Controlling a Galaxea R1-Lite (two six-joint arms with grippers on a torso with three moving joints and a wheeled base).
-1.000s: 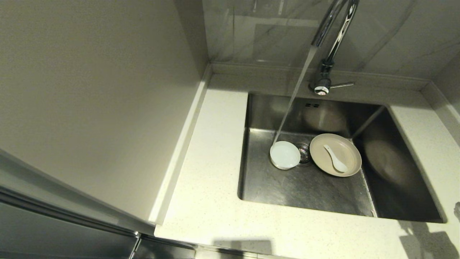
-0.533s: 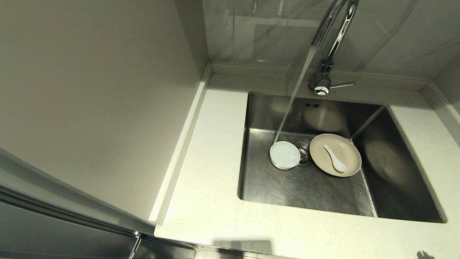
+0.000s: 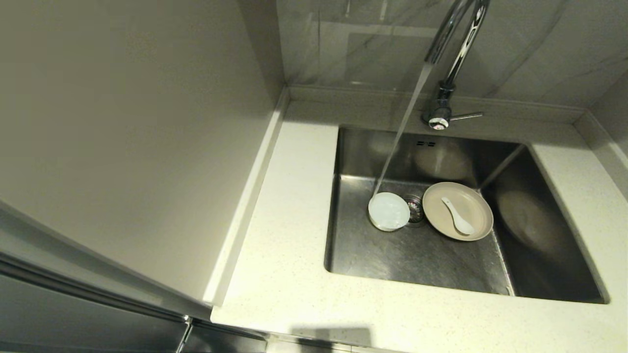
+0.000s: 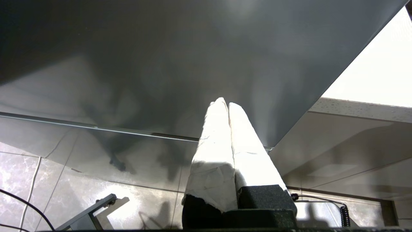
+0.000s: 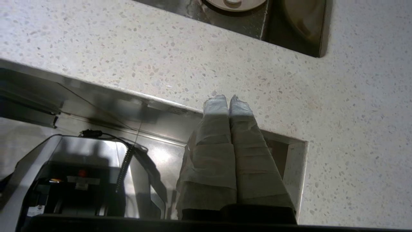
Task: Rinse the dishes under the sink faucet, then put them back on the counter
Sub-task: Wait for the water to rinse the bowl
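Faucet [image 3: 449, 59] runs into bowl [image 3: 389, 211] in sink [image 3: 417, 255]; spoon [image 3: 457, 215] lies on plate [image 3: 458, 211]; left gripper [image 4: 225, 104] and right gripper [image 5: 228, 100] both closed, empty.

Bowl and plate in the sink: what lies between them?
The round drain strainer, partly showing between the bowl and the plate on the sink floor, in the head view.

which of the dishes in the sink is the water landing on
The small white bowl, left of the drain; the stream hits its rim, while the plate and spoon sit clear.
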